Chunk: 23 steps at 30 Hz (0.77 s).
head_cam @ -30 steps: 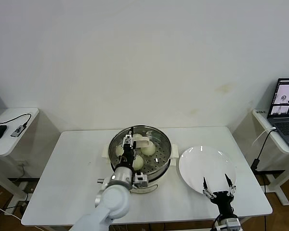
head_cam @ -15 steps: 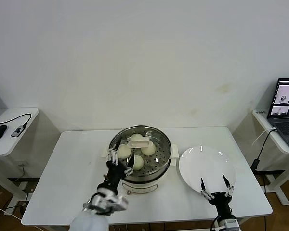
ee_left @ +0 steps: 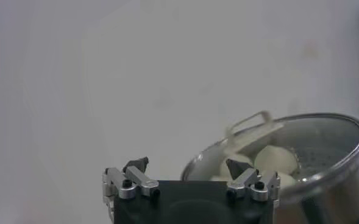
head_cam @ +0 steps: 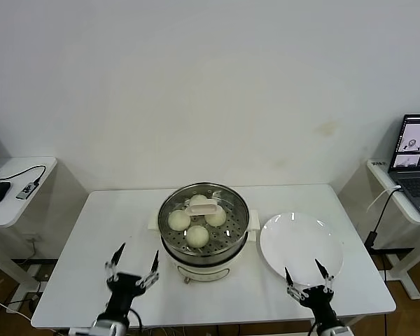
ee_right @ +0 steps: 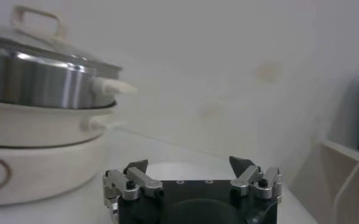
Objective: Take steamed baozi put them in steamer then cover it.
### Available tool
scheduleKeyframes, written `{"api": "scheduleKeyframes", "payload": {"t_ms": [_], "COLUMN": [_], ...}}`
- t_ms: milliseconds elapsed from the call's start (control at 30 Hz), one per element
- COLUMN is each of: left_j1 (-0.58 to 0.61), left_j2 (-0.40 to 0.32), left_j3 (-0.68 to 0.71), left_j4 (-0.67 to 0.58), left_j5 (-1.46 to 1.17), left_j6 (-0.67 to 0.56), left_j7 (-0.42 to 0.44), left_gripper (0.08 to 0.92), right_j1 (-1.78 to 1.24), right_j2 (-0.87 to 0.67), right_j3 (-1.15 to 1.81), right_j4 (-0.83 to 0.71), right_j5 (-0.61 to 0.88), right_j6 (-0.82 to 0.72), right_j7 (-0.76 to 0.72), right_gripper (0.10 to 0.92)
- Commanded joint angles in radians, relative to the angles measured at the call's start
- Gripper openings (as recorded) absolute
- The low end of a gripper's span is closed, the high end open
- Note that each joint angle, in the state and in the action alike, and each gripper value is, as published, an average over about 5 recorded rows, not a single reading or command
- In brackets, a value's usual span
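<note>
The left gripper (head_cam: pixel 133 265) was wide open and held nothing — it hung over the table (head_cam: pixel 91 238) at about 8 o'clock from the steamer (head_cam: pixel 204 222), well apart from it. The right gripper (head_cam: pixel 306 276) was wide open too, empty, at the near edge of the plate (head_cam: pixel 301 241). The cover (head_cam: pixel 204 208) sat on the steamer. The baozi (head_cam: pixel 197 236) lay inside, seen through the glass — three showed plainly, close together under the handle (head_cam: pixel 202 208).

Both grippers, left gripper (head_cam: pixel 134 263) and right gripper (head_cam: pixel 308 272), have black bodies, silver screwed finger brackets and slim dark fingertips
</note>
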Motion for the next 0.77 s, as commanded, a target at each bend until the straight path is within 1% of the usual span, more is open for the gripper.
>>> {"api": "scheduleKeyframes", "payload": {"t_ms": [33,167,333,600,767], "left_j1": [0.205,0.212,0.195,0.166,0.172], "left_j2": [-0.039,-0.04,-0.047,-0.054,-0.065], "left_j3": [-0.103,-0.102,-0.11,-0.1,-0.083], "left_j4": [0.067,0.094,0.104,0.095,0.089], "left_j5": [-0.276,-0.269,-0.258,-0.268,-0.263], "left_j6": [-0.137,-0.14,-0.141,-0.072,-0.065], "left_j7": [0.002,0.012,0.011,0.012,0.006], "left_gripper": [0.823,0.823,0.823,0.823,0.823], "right_j1": [-0.116,-0.135,-0.144,-0.153,-0.159], "right_j2": [-0.066,-0.068,-0.062,-0.063,-0.064], "right_j3": [-0.012,-0.01,-0.015,-0.025,-0.035], "right_j4": [0.07,0.089,0.088,0.12,0.138], "right_j5": [0.153,0.186,0.184,0.184,0.177], "right_j6": [-0.053,-0.08,-0.098,-0.12,-0.123], "right_j7": [-0.022,-0.024,-0.02,-0.006,-0.001], "right_gripper": [0.823,0.823,0.823,0.823,0.823]}}
